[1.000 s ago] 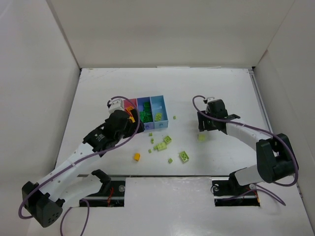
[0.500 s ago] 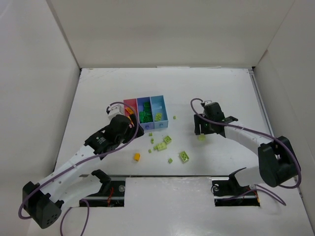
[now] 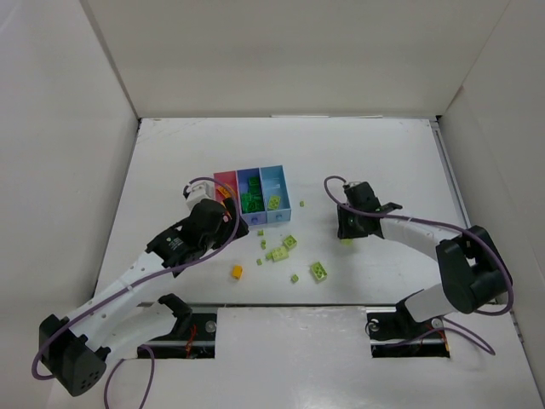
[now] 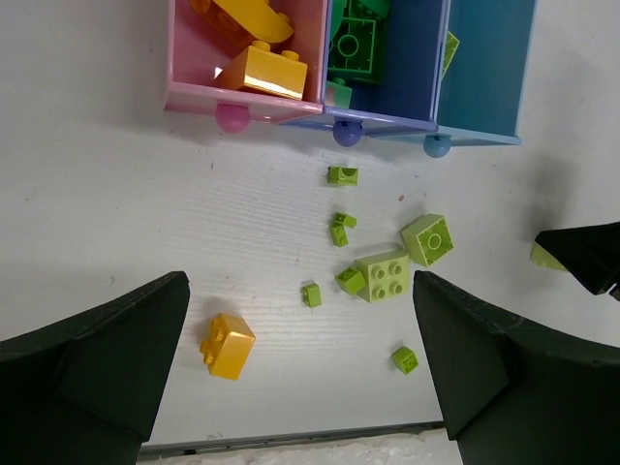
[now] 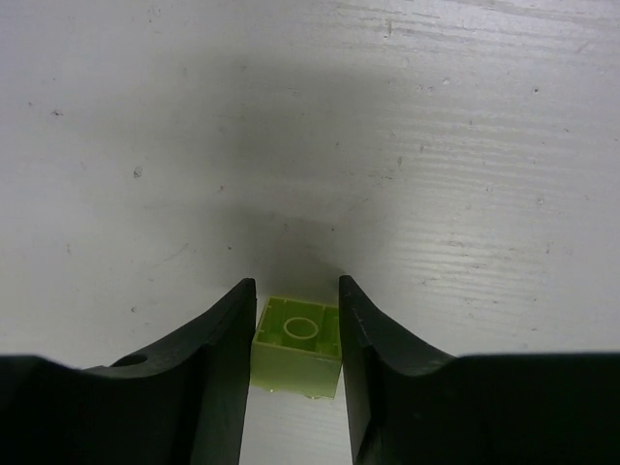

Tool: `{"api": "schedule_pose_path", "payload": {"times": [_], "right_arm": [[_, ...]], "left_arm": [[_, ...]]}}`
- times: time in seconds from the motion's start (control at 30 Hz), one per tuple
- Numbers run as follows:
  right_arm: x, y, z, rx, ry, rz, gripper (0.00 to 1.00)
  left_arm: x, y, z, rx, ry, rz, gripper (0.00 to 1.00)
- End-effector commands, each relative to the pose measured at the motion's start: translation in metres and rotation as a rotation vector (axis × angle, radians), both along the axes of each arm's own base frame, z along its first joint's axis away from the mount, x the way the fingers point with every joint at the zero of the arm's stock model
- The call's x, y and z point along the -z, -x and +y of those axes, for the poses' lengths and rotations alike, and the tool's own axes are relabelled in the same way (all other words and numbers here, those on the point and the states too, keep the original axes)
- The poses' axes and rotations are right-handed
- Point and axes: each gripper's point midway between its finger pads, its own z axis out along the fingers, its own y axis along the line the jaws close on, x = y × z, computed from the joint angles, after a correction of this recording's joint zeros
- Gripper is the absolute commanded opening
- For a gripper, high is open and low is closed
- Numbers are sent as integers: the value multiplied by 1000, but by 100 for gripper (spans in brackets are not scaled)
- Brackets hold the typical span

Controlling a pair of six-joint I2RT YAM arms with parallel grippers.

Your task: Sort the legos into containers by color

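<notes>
Lime-green plastic, likely light, stiff and slick, a small brick (image 5: 297, 354) sits on the worktop (image 3: 383, 162) right of the bins (image 4: 484, 136), pinched by its flat sides in the right tool (image 5: 296, 300); the left tool (image 4: 300, 320) gapes empty.

From my screen I see a white tabletop (image 3: 213, 153) boxed in on three sides by plain white panels: a back wall (image 3: 281, 51), a left wall (image 3: 60, 170) and a right wall (image 3: 502, 145), both side walls slanting outward in the overhead view. Along the near edge lies a white board (image 3: 289, 341) with two dark rectangular cut-outs, and a thin grey strip (image 3: 449, 166) runs down the tabletop's right edge. Through the wrist cameras the surface shows fine parallel grain lines, small specks and scuffs, and the light is even, casting only soft grey shadows.
</notes>
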Motion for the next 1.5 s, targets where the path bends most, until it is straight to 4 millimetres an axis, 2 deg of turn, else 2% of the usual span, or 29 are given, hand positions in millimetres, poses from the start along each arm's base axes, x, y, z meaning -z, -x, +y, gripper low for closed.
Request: {"api": "schedule_pose_path", "payload": {"times": [0.0,0.17,0.3,0.33,0.43,0.47,0.53,0.57,0.6,0.63,0.67,0.7,0.73,0.8,0.83,0.87,0.9,0.93,0.97,1.0,1.1,1.17,1.2,1.27,1.3,1.37,1.4,1.43,1.47], "right_arm": [[-4,3,5,7,5,-10,36],[-28,-4,6,-10,29,-67,30],[-73,-15,37,-112,-33,-176,29],[-95,-22,54,-150,-56,-229,29],[-124,-34,84,-248,-69,-310,29],[-148,-40,105,-291,-105,-365,29],[-152,-52,125,-341,-111,-377,29],[-174,-62,141,-351,-141,-425,29],[-166,-65,154,-395,-127,-412,29],[-169,-70,164,-403,-135,-423,29],[-185,-78,176,-415,-140,-462,29],[-185,-84,181,-415,-140,-462,29],[-169,-90,186,-419,-121,-429,29],[-173,-94,203,-445,-143,-427,31],[-161,-98,207,-447,-132,-407,31],[-164,-99,214,-455,-139,-414,38],[-156,-100,215,-457,-131,-401,44],[-161,-105,219,-456,-138,-413,48],[-152,-106,220,-464,-120,-393,53],[-154,-106,219,-471,-113,-395,62],[-154,-108,221,-480,-107,-398,70],[-160,-106,221,-494,-115,-411,73],[-175,-106,221,-491,-132,-442,73],[-184,-104,217,-483,-133,-458,73],[-195,-102,211,-471,-135,-483,73],[-201,-97,200,-444,-122,-490,73],[-194,-95,187,-429,-109,-475,73],[-209,-90,176,-404,-130,-499,73],[-210,-89,166,-390,-127,-499,73]], "left_arm": [[-6,0,3,-19,3,-20,100],[-6,0,3,-19,2,-19,100],[-3,0,3,-19,1,-18,100],[-3,0,3,-19,1,-18,100],[-2,-1,1,-12,13,-22,100],[0,0,-2,5,16,-22,100],[2,0,-2,5,10,-15,100],[2,0,-2,5,10,-15,100],[2,0,-2,5,10,-15,100],[2,0,-2,5,10,-15,100],[2,0,-2,5,10,-15,100],[4,0,-4,12,10,-3,100],[3,-1,-5,12,16,-10,100],[7,3,-7,36,17,6,100],[5,2,-10,43,30,0,100],[5,2,-14,63,38,2,100],[5,3,-15,77,36,3,100],[6,0,-17,77,37,2,100],[5,0,-20,99,42,-4,100],[7,1,-21,113,34,5,100],[11,1,-31,173,19,3,100],[17,4,-38,208,-7,22,100],[14,3,-45,230,-15,7,100],[15,4,-52,264,-37,4,100],[24,12,-60,324,-72,21,100],[16,13,-81,405,-74,-27,100],[25,16,-88,448,-103,-20,100],[21,19,-102,518,-126,-62,100],[19,18,-109,542,-141,-80,100]]}}
